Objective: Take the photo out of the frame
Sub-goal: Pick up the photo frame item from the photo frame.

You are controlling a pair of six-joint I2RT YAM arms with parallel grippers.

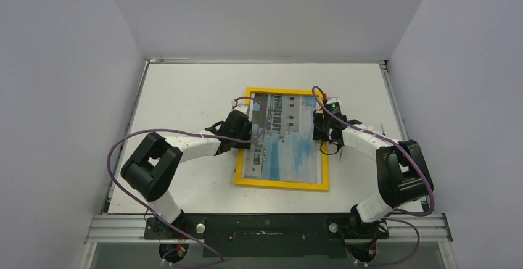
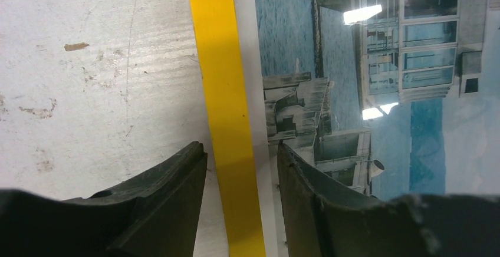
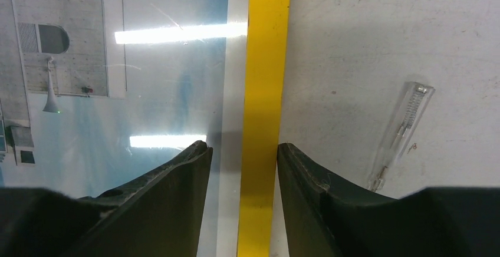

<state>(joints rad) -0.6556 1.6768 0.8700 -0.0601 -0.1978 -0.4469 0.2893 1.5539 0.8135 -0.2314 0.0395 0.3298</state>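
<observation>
The photo (image 1: pixel 285 136) is still in the frame (image 1: pixel 280 185), face up behind the glazing, which glares in both wrist views. The frame lies flat mid-table (image 1: pixel 185 96), slightly skewed. We judge the task barely started: nothing is out, the back isn't in view, and we can't see any way to the print from the front. What's left, as we read it: lift or flip the frame, open the back, pull the print.

The left gripper (image 2: pixel 242 151) is about half open and straddles the left yellow border, outer finger over bare table, inner finger over the picture. The right gripper (image 3: pixel 244 148) mirrors it on the right border. White mat shows between the yellow rail and each inner finger, so we read neither as clamped. We can't tell if the tips touch the glass.

On room, there's bare table to the left, far and near sides of the frame, enough to turn it over, we think. On the right a clear plastic tool (image 3: pixel 404 130) lies near the outer finger, apart from the frame. Watch that on a flip.
</observation>
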